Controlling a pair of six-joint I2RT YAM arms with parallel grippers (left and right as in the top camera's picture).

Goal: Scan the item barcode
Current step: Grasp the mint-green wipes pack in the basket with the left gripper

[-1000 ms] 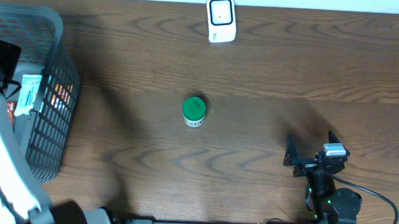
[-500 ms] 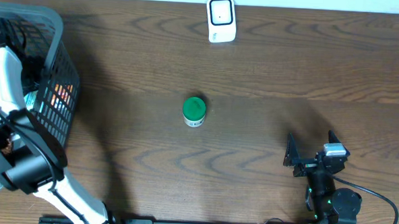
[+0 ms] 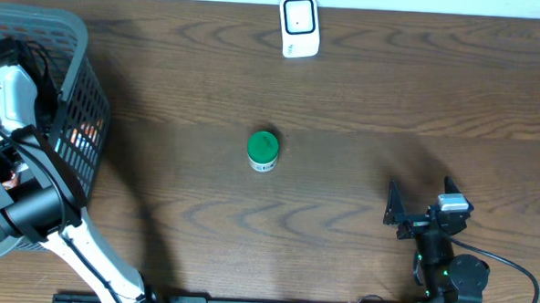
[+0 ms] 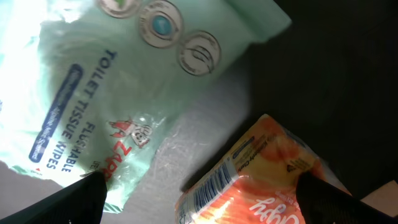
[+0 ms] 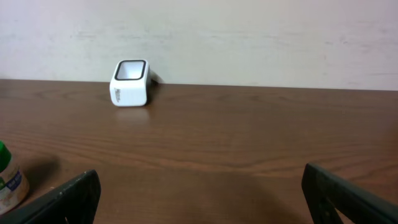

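My left gripper [image 4: 202, 199] is down inside the grey basket [image 3: 76, 47], open, its fingertips [image 4: 78, 199] wide apart. Between them lies an orange packet of tissues with its barcode [image 4: 210, 186] facing up; the jaws are not closed on it. A pale green pack of toilet tissue wipes [image 4: 112, 81] lies beside it. The white scanner [image 3: 299, 27] stands at the table's far edge and also shows in the right wrist view as the scanner [image 5: 130, 83]. My right gripper [image 3: 421, 189] rests open near the front right, holding nothing.
A green-lidded bottle [image 3: 263, 151] stands mid-table; that bottle [image 5: 9, 180] sits at the left edge of the right wrist view. The left arm [image 3: 19, 150] leans over the basket's near side. Basket walls surround the left gripper closely.
The left arm has swung over and dropped its gripper into the basket. The right arm, bottle and scanner have not moved.
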